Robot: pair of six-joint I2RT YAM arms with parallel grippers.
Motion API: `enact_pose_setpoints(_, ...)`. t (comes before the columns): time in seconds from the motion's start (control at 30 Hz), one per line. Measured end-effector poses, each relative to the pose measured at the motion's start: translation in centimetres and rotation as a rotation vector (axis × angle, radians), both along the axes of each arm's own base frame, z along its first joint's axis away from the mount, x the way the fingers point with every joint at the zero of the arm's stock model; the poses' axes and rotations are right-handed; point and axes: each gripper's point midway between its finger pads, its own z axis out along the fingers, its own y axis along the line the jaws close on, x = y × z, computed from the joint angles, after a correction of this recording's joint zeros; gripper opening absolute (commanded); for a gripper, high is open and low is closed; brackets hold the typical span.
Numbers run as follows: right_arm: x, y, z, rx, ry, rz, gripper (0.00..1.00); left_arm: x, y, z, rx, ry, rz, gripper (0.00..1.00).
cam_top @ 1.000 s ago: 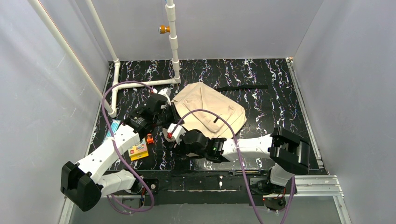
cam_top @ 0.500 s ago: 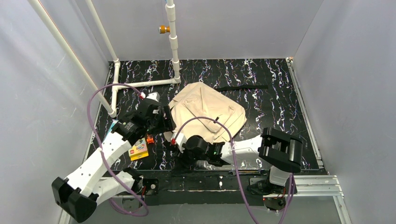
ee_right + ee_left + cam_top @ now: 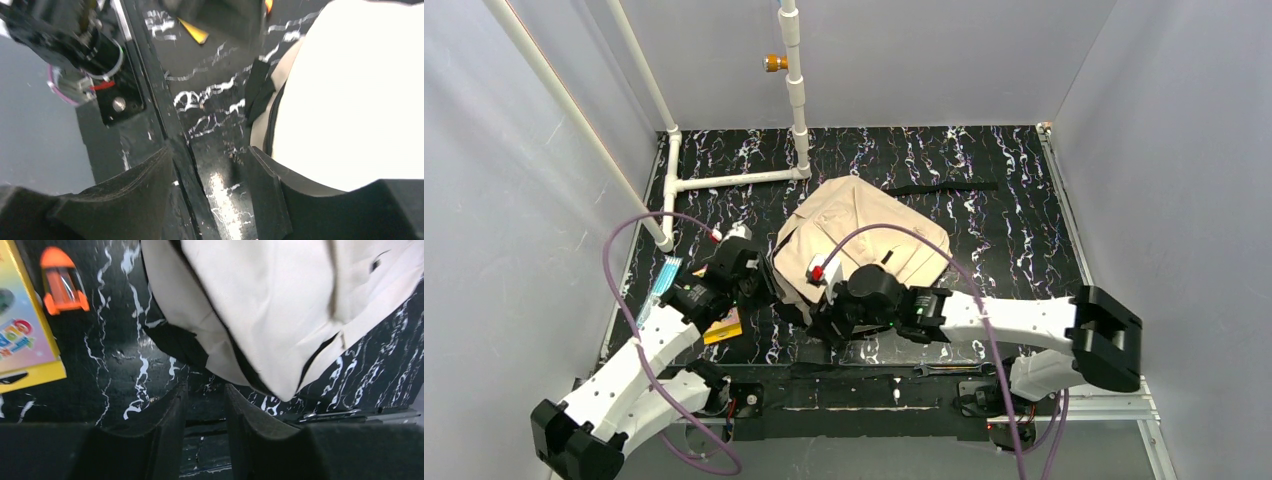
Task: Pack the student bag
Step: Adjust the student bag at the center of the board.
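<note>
On the black marbled table (image 3: 1014,210), seen from above, the beige student bag (image 3: 869,225) lies near the middle. At my left wrist, my left jaws stand apart and empty, just short of the bag's corner, with a colourful box (image 3: 22,340) nearby. At my right wrist, my right jaws gape empty beside the bag.

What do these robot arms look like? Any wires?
The left arm and right arm have white shells with chunky black joints. A looping purple cable runs along each, red-tipped near the wrist. The jaws are plain black wedges.
</note>
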Motion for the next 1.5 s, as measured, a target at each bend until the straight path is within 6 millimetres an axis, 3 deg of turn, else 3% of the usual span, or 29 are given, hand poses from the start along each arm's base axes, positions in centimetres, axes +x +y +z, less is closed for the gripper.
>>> enact_pose_setpoints(0.07, 0.4, 0.0, 2.6, 0.049, -0.019, -0.018, 0.64, -0.6, -0.4, -2.2, -0.026, 0.051, 0.013, 0.28)
enact_pose_setpoints(0.17, 1.2, -0.4, 4.6, 0.087, -0.037, -0.056, 0.64, -1.1, -1.1, -3.8, -0.055, 0.111, 0.023, 0.29)
enact_pose_setpoints(0.33, 4.0, -1.9, 4.1, 0.056, -0.037, -0.164, 0.61, 0.0, -3.2, -3.8, -0.135, 0.122, 0.013, 0.45)
enact_pose_setpoints(0.4, 5.2, -2.5, 3.7, 0.046, -0.03, -0.206, 0.59, 0.4, -4.0, -3.8, -0.169, 0.118, 0.008, 0.47)
enact_pose_setpoints(0.5, 6.4, -3.0, 2.8, 0.022, -0.023, -0.247, 0.58, 0.5, -4.8, -4.7, -0.204, 0.134, 0.006, 0.34)
enact_pose_setpoints(0.63, 6.3, -3.3, 1.2, -0.024, -0.013, -0.245, 0.59, 0.6, -5.4, -5.8, -0.207, 0.176, -0.001, 0.35)
enact_pose_setpoints(0.77, 6.3, -3.3, 1.0, -0.026, -0.014, -0.238, 0.59, 0.9, -5.8, -6.1, -0.214, 0.181, -0.006, 0.32)
enact_pose_setpoints(0.83, 6.4, -3.1, 0.8, -0.024, -0.016, -0.238, 0.58, 1.1, -5.9, -6.3, -0.214, 0.182, -0.011, 0.23)
enact_pose_setpoints(0.93, 6.7, -2.5, -0.4, -0.033, -0.01, -0.245, 0.57, 1.0, -6.0, -7.3, -0.188, 0.206, -0.031, 0.0)
enact_pose_setpoints(1.07, 7.0, -2.1, -1.8, -0.036, 0.03, -0.285, 0.6, 0.3, -5.5, -8.6, -0.125, 0.253, -0.075, 0.0)
enact_pose_setpoints(1.2, 7.7, -2.5, -2.1, 0.009, 0.109, -0.36, 0.64, 0.3, -5.4, -7.3, -0.101, 0.25, -0.108, 0.0)
enact_pose_setpoints(1.37, 11.0, -4.9, -2.6, 0.03, 0.174, -0.479, 0.64, -0.2, -5.5, -6.0, -0.13, 0.24, -0.092, 0.0)
enact_pose_setpoints(1.5, 13.1, -6.1, -3.3, 0.032, 0.205, -0.531, 0.62, -1.2, -5.0, -6.4, -0.157, 0.262, -0.045, 0.0)
